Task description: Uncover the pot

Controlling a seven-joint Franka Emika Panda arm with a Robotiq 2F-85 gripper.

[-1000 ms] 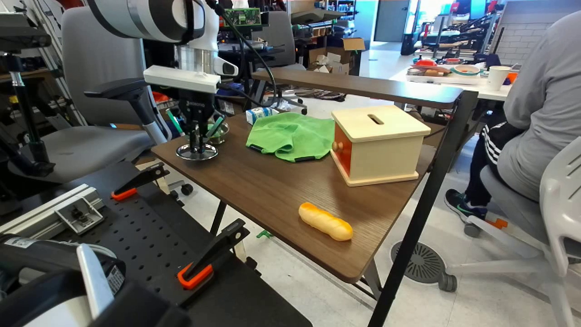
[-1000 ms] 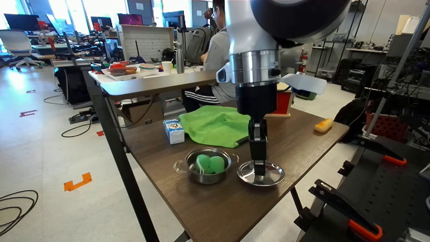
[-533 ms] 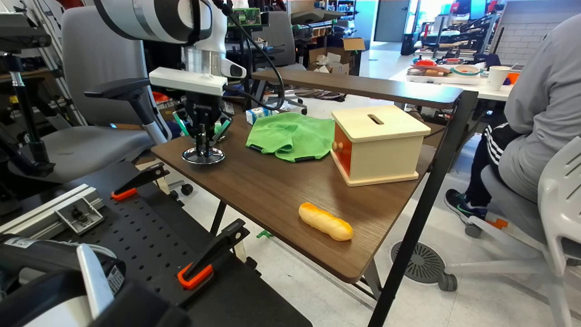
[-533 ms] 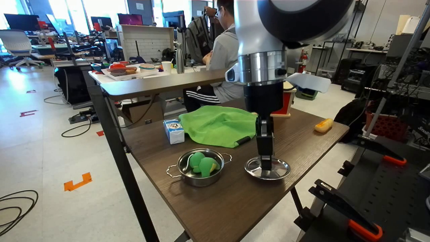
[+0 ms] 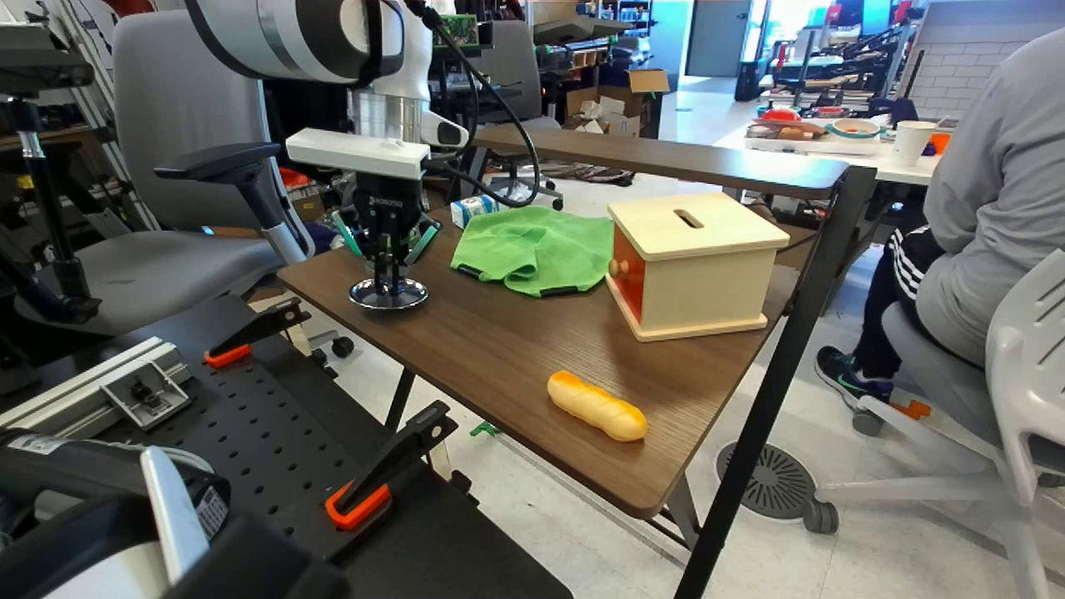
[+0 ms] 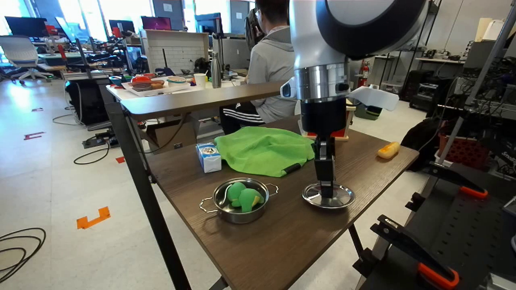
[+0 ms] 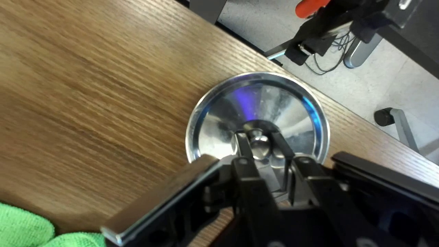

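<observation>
The pot [image 6: 242, 218] is a small steel pot with two wire handles. It stands uncovered on the brown table [image 6: 278, 245] with green toys [image 6: 248, 198] inside. In an exterior view it is mostly hidden behind my gripper [image 5: 388, 285]. The round steel lid [image 6: 342, 196] is apart from the pot, near the table's long edge, level and at or just above the tabletop. It also shows in an exterior view [image 5: 409, 296] and in the wrist view [image 7: 223, 116]. My gripper [image 7: 258, 134] points down, its fingers closed on both sides of the lid's round knob [image 7: 260, 147].
A green cloth [image 5: 532, 249] lies behind the lid, with a blue and white carton [image 6: 209, 158] beside it. A wooden box [image 5: 699, 287] and a bread-like roll [image 5: 596, 406] are farther along the table. Black clamps [image 6: 417, 249] sit on the neighbouring black bench.
My gripper and the lid have moved together away from the pot, along the table's long edge. The pot shifted slightly the opposite way between the earlier frames, then stayed still.
</observation>
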